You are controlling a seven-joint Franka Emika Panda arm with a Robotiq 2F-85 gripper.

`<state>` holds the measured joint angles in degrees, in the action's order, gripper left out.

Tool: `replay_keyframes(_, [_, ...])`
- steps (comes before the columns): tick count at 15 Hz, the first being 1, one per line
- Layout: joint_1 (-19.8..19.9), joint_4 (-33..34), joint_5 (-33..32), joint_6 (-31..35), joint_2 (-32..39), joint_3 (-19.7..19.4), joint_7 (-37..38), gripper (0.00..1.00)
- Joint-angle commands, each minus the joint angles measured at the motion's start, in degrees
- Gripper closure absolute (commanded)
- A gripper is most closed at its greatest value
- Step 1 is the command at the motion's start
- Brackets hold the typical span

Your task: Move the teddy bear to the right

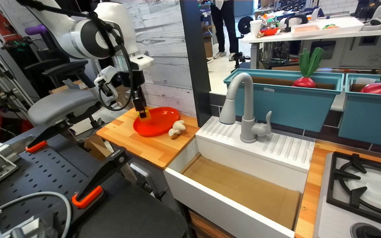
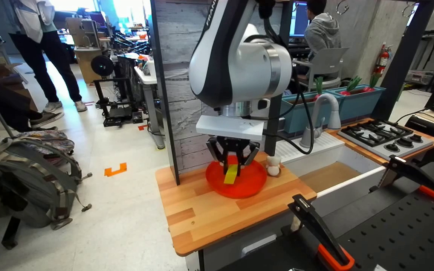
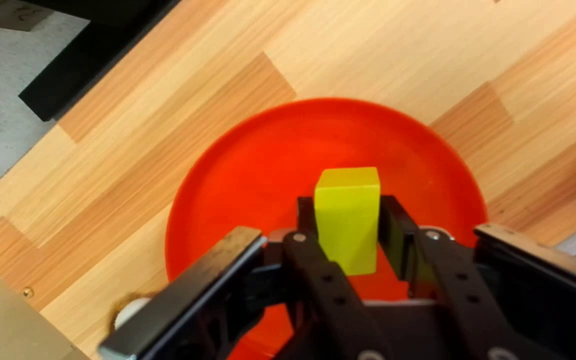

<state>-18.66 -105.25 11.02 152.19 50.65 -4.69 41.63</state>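
The teddy bear is a small light tan lumpy toy on the wooden counter, beside the rim of the red bowl. It also shows in an exterior view, near the sink side of the counter. In the wrist view only a pale bit of the teddy bear shows at the lower left; the gripper hides the rest. My gripper is shut on a yellow block over the shallow red bowl. The block sticks out past the fingertips. I cannot tell whether it touches the bowl.
The wooden counter ends at the white sink, which has a grey faucet. A whitewashed plank wall and dark post stand behind the bowl. A stove lies beyond the sink. Black clamps are near the counter.
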Motion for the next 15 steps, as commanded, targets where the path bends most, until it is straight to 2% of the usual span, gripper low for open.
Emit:
replay_keyframes(1, [-5.12, -6.20, -4.49, 1.32, -5.24, -1.88, 1.72, 0.90])
replay_keyframes(3, [-7.24, -5.95, -6.82, -0.03, -5.60, -2.17, 2.21, 0.90])
replay_keyframes(6, [-8.37, -3.96, -9.39, -1.67, -4.74, -1.37, 1.23, 0.90])
replay_keyframes(15, [-8.18, 6.11, -13.38, -9.29, 2.82, 1.04, -2.63, 0.90])
